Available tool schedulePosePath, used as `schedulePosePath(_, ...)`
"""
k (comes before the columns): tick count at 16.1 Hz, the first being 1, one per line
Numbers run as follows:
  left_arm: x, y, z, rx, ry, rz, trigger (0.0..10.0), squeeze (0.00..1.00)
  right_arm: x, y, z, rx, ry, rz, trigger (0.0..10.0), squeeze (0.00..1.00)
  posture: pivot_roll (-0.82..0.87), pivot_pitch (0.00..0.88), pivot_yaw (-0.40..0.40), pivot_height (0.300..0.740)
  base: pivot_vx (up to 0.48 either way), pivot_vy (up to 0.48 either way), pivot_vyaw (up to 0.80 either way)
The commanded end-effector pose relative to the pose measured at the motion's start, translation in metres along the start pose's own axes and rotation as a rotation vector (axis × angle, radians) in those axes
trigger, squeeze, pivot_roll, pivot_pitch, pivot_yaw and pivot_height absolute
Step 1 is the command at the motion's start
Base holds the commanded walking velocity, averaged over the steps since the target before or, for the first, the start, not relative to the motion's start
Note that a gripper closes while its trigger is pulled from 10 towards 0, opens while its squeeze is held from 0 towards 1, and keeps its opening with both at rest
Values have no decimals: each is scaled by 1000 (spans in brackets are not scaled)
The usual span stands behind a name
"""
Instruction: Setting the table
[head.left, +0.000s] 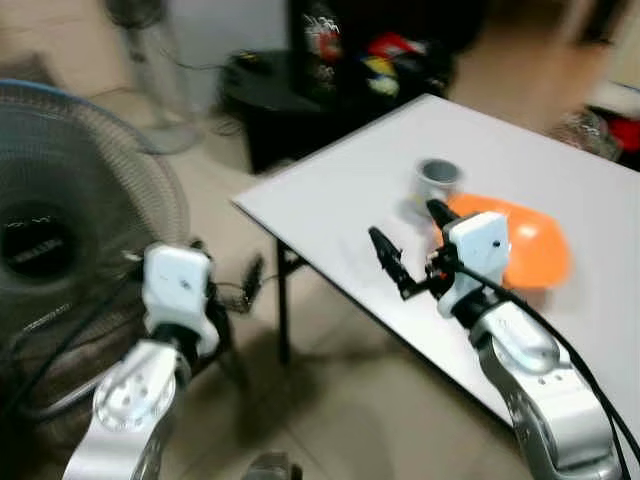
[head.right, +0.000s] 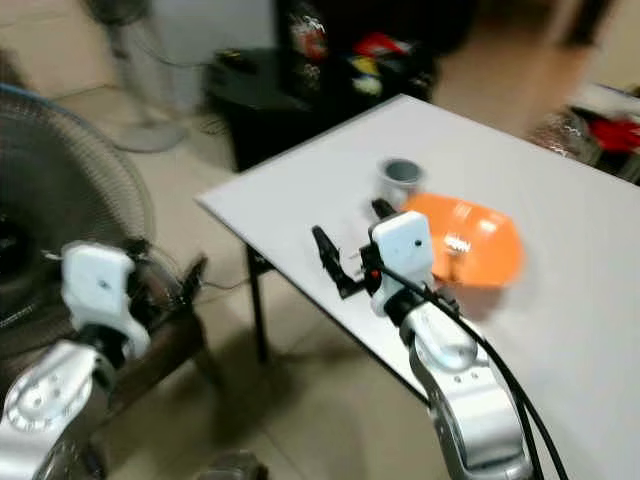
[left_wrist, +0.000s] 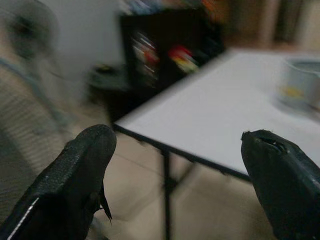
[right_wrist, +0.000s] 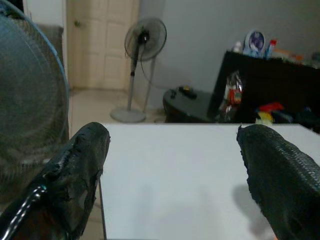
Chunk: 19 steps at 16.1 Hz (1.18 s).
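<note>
Here, right pincer (head.left: 410, 250) over table (head.left: 340, 200)

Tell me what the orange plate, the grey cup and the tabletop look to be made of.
Orange plate: probably plastic, uniform bright colour with a soft sheen. Grey cup: metal or plastic, dull grey with a pale rim; blur leaves it open. Table: likely smooth matte white laminate with a dark edge, on dark legs.

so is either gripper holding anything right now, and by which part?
Nothing is held. The right gripper is open above the white table, beside the orange plate and grey cup. The left gripper is open too, off the table's edge.
</note>
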<state>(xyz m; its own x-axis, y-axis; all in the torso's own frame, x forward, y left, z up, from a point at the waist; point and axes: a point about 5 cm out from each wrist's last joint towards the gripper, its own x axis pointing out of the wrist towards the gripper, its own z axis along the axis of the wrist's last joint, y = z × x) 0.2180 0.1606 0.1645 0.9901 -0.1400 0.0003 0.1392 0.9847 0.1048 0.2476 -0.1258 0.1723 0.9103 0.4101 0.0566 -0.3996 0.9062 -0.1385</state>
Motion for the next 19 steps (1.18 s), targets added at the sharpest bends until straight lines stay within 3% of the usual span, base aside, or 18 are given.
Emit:
schedulePosePath(1,0,10,-1,12,3,68,10000,173,-1,-4,-3,-4,5,-15,10000,1000,109,0,21,740,0,0,800)
schedulePosePath(4,3,15,6,-12,-7,31,10000,157,-1,-21,-4,-5,2,-112,10000,1000,100,0,19,740,0,0,800)
schedulePosePath(5,4,18,4,-23,-10,63,10000,153,0,-23,-4,-10,0,-126,10000,1000,100,0,16,740,0,0,800)
schedulePosePath(6,9,22,-3,-11,21,140,10000,55,5,-30,-5,12,-2,-186,10000,1000,96,0,12,740,0,0,800)
schedulePosePath(8,13,21,-3,-60,34,131,10000,0,10,-34,-1,-11,4,-207,10000,1000,81,0,3,740,0,0,800)
schedulePosePath(13,12,15,-10,-25,72,123,10000,0,11,-34,-8,-19,62,-197,10000,1000,77,0,-1,740,0,0,800)
schedulePosePath(15,9,11,-15,22,98,83,10000,0,11,-25,-12,5,75,-130,10000,1000,87,0,-12,740,0,0,800)
schedulePosePath(19,9,6,-9,-15,79,62,10000,0,13,-22,-12,12,86,-86,10000,1000,90,0,-20,740,0,0,800)
